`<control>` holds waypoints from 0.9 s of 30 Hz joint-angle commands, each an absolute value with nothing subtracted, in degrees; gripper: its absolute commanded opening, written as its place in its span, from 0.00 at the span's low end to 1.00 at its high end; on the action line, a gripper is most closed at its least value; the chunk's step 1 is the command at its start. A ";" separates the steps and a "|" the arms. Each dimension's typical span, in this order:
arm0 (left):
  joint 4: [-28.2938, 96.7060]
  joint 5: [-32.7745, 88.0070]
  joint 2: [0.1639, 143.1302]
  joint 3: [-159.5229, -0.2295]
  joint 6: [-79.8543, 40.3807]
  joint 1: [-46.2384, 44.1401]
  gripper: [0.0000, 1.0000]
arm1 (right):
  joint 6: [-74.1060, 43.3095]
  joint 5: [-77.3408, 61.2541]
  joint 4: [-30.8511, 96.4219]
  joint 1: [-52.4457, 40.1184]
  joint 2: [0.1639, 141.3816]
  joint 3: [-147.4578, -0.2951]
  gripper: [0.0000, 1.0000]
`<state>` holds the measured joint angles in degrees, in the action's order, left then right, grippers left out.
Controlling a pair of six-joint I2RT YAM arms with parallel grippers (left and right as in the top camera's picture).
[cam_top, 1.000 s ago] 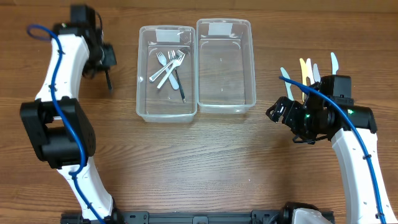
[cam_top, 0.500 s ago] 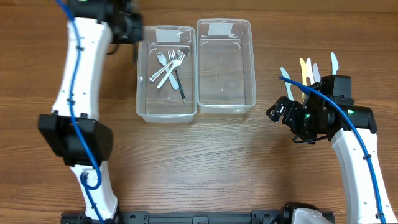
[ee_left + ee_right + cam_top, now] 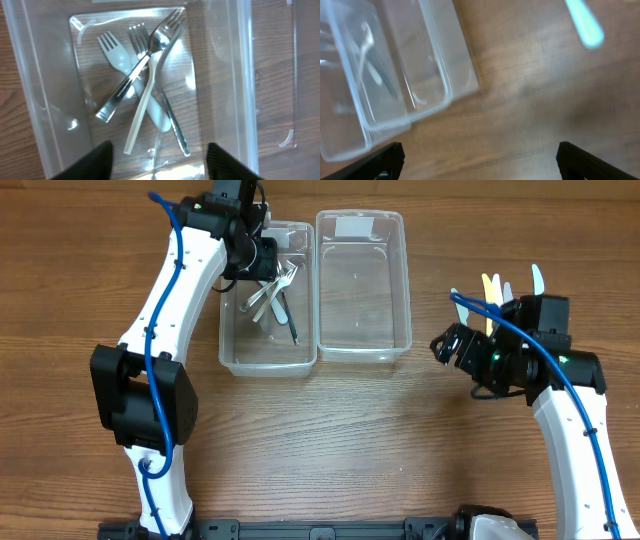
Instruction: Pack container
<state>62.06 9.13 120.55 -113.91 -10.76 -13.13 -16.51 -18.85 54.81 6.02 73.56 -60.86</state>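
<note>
Two clear plastic containers stand side by side at the back, the left container (image 3: 232, 340) (image 3: 45, 100) and the right container (image 3: 362, 285) (image 3: 427, 60). Several forks (image 3: 268, 292) (image 3: 137, 80), metal and white plastic, lie crossed on the left one's floor. My left gripper (image 3: 260, 258) (image 3: 157, 167) hangs open just above those forks, nothing between its fingers. My right gripper (image 3: 452, 345) (image 3: 480, 165) stands wide open over bare wood right of the containers, holding nothing. Several plastic utensils (image 3: 492, 292), light blue, yellow and white, lie behind it; one light blue tip (image 3: 585, 22) shows in the right wrist view.
The right container holds nothing that I can see. The left arm (image 3: 165, 300) stretches diagonally from the table's left side to the left container. Wooden tabletop (image 3: 330, 440) runs across the front.
The left arm has swung from the table's far left to over the left container, and its jaws have gone from shut to open. The right arm has shifted only slightly.
</note>
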 commanded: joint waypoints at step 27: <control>88.38 12.86 118.83 -152.07 -10.26 -1.37 0.68 | -18.11 -36.32 27.31 3.95 98.17 -62.50 0.23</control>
